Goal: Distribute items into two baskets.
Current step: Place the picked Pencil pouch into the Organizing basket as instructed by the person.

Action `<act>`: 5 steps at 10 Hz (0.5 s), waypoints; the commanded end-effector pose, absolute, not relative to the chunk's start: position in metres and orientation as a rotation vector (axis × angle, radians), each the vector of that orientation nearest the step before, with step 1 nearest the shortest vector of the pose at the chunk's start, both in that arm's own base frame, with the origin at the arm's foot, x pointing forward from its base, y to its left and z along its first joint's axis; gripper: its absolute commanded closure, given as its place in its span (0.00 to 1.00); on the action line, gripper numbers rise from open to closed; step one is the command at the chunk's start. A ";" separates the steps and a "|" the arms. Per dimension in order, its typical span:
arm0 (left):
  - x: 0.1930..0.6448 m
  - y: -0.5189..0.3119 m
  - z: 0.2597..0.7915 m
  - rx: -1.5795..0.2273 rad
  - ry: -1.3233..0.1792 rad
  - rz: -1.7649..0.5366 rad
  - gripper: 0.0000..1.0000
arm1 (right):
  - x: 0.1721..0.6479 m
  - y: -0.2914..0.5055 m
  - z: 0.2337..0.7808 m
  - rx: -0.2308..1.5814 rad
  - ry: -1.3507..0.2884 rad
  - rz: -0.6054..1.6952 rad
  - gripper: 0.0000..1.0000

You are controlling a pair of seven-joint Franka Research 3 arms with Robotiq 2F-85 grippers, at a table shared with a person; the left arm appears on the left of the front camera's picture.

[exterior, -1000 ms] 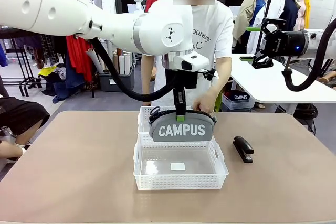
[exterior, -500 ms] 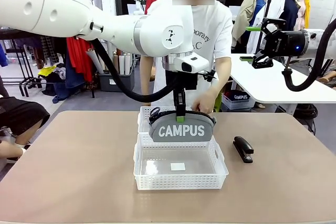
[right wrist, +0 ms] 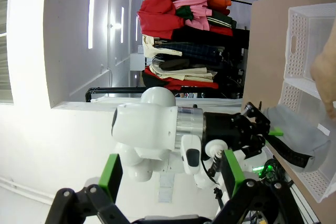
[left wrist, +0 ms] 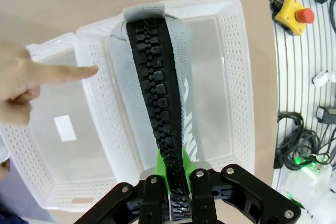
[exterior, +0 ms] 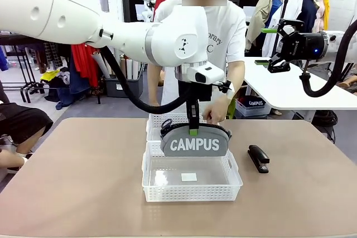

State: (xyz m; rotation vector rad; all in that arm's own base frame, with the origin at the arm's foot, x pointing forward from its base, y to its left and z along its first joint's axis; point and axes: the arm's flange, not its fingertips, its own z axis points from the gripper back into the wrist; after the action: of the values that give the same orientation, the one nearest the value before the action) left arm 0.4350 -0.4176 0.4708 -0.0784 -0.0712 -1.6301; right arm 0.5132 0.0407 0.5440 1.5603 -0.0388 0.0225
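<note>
The left gripper [exterior: 193, 129] is pinching the pouch [exterior: 194, 144] by its zip edge, hanging it over the near basket [exterior: 192, 194]; the right gripper [exterior: 273, 48] is hovering wide open, empty.

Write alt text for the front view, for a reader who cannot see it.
The left gripper holds a grey CAMPUS pouch over the nearer white basket, a second basket behind it. A person's hand is behind the pouch, and a black stapler lies on the table to the right.

white baskets [exterior: 189, 192]: 2 | grey zip pouch [exterior: 194, 144]: 1 | black stapler [exterior: 258, 158]: 1
</note>
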 end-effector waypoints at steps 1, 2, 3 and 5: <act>0.412 -0.417 0.458 -0.060 -0.116 -1.612 1.00 | 0.513 0.040 0.546 1.560 -0.042 0.025 0.00; 0.406 -0.419 0.450 -0.045 -0.117 -1.612 1.00 | 0.513 0.040 0.546 1.560 -0.042 0.025 0.00; 0.404 -0.416 0.439 -0.039 -0.107 -1.601 1.00 | 0.513 0.040 0.546 1.560 -0.042 0.025 0.00; 0.402 -0.413 0.422 -0.042 -0.084 -1.586 1.00 | 0.513 0.040 0.546 1.560 -0.042 0.025 0.00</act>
State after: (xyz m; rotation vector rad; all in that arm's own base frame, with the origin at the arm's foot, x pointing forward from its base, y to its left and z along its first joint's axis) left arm 0.4081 -0.4226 0.4264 -0.0676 -0.0721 -1.6037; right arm 0.5132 0.0407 0.5440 1.5602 -0.0388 0.0225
